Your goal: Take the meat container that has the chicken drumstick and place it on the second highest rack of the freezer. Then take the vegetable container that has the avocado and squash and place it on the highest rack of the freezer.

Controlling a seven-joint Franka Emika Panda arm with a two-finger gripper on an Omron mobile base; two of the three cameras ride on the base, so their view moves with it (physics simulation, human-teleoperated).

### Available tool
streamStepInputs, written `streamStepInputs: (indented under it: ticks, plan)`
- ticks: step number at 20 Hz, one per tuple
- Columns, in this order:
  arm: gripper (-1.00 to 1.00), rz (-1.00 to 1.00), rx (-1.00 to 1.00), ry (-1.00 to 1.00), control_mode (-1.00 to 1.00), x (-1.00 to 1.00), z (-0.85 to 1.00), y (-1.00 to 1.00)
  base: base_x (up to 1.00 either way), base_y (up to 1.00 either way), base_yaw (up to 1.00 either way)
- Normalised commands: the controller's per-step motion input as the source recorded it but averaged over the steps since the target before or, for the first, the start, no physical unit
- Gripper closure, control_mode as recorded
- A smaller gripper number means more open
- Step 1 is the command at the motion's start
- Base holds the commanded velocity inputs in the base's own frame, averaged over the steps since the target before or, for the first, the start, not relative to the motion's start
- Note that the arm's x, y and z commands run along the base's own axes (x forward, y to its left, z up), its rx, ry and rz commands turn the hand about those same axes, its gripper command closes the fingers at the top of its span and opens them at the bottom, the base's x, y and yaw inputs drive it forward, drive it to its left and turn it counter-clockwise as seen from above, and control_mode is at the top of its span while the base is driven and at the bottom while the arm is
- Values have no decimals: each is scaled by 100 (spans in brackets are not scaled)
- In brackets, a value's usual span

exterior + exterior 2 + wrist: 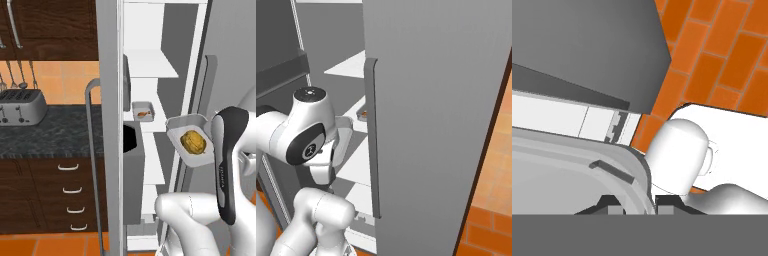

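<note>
Meat container (143, 111) with chicken drumstick (144, 114) already on a freezer (150, 100) rack; fingers (637, 202) clenched on the vegetable container (189, 139) rim, held tilted outside, highest rack (150, 65) still pending.

Glossy white rounded arm (190, 220) links; dark grey joint band (227, 165) behind the gripper; black round cap (309, 93) with pale specks.

Meat container (143, 111) with drumstick (144, 114) on a freezer (150, 75) shelf; vegetable container (189, 139) just right, before it.
</note>
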Motion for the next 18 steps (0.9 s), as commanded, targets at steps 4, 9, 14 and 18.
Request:
streamStepInputs:
  ticks: [4, 9, 14, 18]
  plan:
    - [100, 0, 0, 0, 100, 0, 0, 0, 28, 21, 0]
    - [100, 0, 0, -7, -100, 0, 22, 14, 0, 3, 0]
    - [100, 0, 5, -4, -100, 3, 81, 0, 0, 0, 0]
    - [100, 1, 4, 0, -100, 15, 68, 24, 0, 0, 0]
